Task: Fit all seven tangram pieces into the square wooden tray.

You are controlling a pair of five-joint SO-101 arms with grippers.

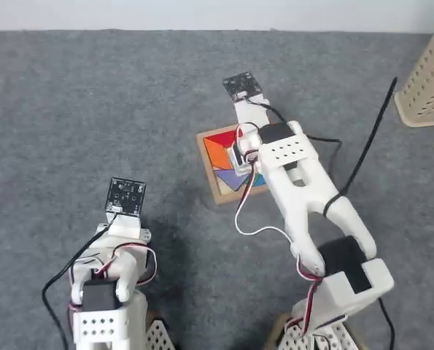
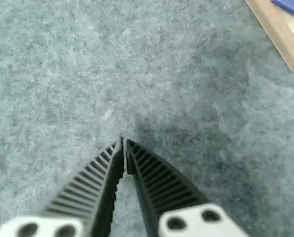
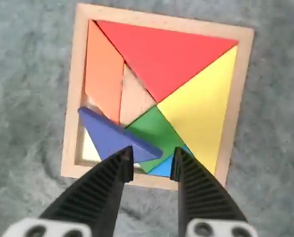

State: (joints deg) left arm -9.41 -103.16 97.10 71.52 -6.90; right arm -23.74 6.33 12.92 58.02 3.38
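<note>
Tangram pieces (image 3: 166, 54) are in the tray (image 3: 161, 23), which lies on the grey tabletop (image 2: 63, 59) under the right arm. Six look flat and tight, edge to edge. The dark blue triangle (image 3: 112, 136) is tilted, one edge riding on the green piece (image 3: 154, 131), so its corner gap is prob. not filled yet. We see the right end effector (image 3: 152, 153) w/ jaws apart at this triangle, we think to press it in. The left end effector (image 2: 123, 143) is closed, empty, low over bare tabletop, i.e. out of the way.

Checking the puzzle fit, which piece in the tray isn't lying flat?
The dark blue triangle: it rides tilted over its neighbours, while the red triangle and yellow triangle lie flush.
</note>
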